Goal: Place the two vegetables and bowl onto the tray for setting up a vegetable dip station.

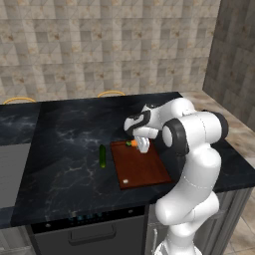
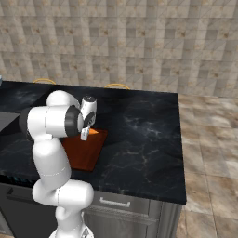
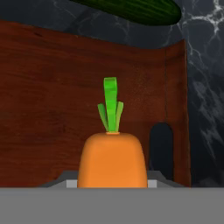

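Note:
My gripper (image 1: 143,147) is shut on the small orange carrot (image 1: 132,143), holding it low over the far end of the reddish-brown tray (image 1: 142,167). In the hand view the carrot (image 3: 112,159) sits between my fingers with its green top pointing away, over the tray (image 3: 52,87) and next to its handle slot (image 3: 160,148). The dark green cucumber (image 1: 102,156) lies on the black counter just left of the tray, and its end shows beyond the board (image 3: 135,9). From the right, carrot (image 2: 94,131) and tray (image 2: 83,151) sit under my hand (image 2: 85,135). The bowl is out of view.
The black marble counter (image 1: 64,149) spreads wide to the left and behind the tray. A grey inset (image 1: 10,169) lies at its left end. Two yellow chair backs (image 1: 110,93) rise behind the far edge. The counter's right edge drops to the tiled floor (image 2: 209,153).

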Tool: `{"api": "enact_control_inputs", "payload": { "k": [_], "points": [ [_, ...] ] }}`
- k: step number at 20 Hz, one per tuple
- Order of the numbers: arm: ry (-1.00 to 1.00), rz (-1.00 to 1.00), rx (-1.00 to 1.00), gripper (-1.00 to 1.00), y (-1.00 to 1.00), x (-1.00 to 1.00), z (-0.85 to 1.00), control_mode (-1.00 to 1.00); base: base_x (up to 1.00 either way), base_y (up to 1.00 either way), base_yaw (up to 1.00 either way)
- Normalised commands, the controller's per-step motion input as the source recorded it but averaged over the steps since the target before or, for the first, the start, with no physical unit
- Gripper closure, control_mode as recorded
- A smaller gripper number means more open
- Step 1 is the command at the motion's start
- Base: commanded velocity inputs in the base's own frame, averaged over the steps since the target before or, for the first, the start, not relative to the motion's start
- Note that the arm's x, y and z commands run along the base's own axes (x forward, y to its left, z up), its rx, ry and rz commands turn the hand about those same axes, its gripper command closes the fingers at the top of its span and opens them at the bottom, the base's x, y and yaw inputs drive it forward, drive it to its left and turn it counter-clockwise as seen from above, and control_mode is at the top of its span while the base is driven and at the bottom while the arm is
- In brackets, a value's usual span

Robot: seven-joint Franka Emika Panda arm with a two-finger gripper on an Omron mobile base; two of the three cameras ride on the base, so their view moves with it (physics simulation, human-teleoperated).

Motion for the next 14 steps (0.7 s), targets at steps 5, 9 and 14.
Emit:
{"api": "enact_control_inputs", "payload": {
  "k": [5,9,14],
  "points": [
    [0.00,0.05,0.00,1.00,0.05,0.05,-0.15,-1.00,0.00,0.00,0.00],
    [0.00,0.04,0.00,1.00,0.00,0.15,-0.10,-1.00,0.00,0.00,0.00],
    [0.00,0.03,0.00,1.00,0.01,0.19,-0.09,-1.00,0.00,0.00,0.00]
  ]
}}
